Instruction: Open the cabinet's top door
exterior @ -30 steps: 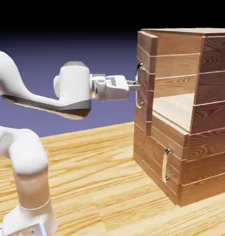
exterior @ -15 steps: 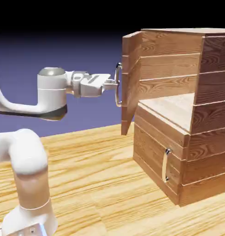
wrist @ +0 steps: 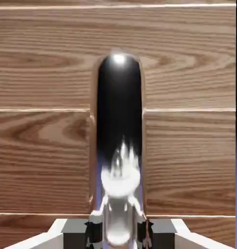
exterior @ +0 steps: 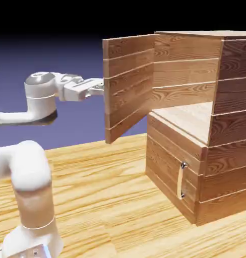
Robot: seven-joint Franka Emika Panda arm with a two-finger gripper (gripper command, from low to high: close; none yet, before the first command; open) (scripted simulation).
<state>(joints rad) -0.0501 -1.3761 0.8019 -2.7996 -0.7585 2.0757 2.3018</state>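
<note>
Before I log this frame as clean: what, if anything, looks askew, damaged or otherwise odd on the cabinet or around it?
Nothing stands out. The reddish-brown plank cabinet sits square on the wooden table. Its larger top door hangs swung wide open, planks straight, with the white two-finger gripper closed on the door's shiny metal bar handle. The shorter lower door is shut and undamaged.

The table (exterior: 105, 201) is made of light yellow wood, with long grain lines that run across its surface. It fills the lower half of the exterior view and looks evenly lit, without hard shadows. Behind it stands a plain backdrop (exterior: 74, 55) of blue-violet colour. This backdrop is paler near the table's far edge and becomes darker higher up, almost black along the top of the picture. In the hand view a thin strip of the same violet shows at the right edge.
</note>
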